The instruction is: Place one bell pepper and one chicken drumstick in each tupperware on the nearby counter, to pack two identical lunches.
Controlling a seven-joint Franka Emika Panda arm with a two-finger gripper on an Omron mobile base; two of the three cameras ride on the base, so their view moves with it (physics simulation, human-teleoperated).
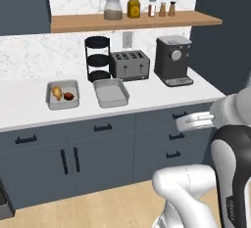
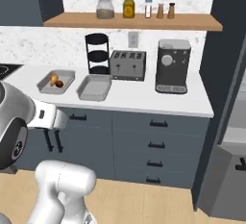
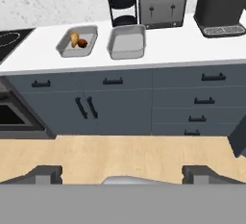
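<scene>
Your tool (image 3: 123, 172) spread wide, nothing in it, well back from table (image 1: 147, 95), over wood floor (image 3: 120, 153). Left tray (image 1: 62, 95) holds one drumstick (image 1: 57, 93) and one pepper (image 1: 69, 96), side by side. Right tray (image 1: 111, 93) just beside it, bare. Toaster (image 1: 129, 64) and black tiered rack (image 1: 98, 58) behind trays; coffee machine (image 1: 172, 59) to their right.

Hung well back from the counter, arm folded at the elbow, gripper (image 3: 122, 172) jaws spread wide, empty.
</scene>
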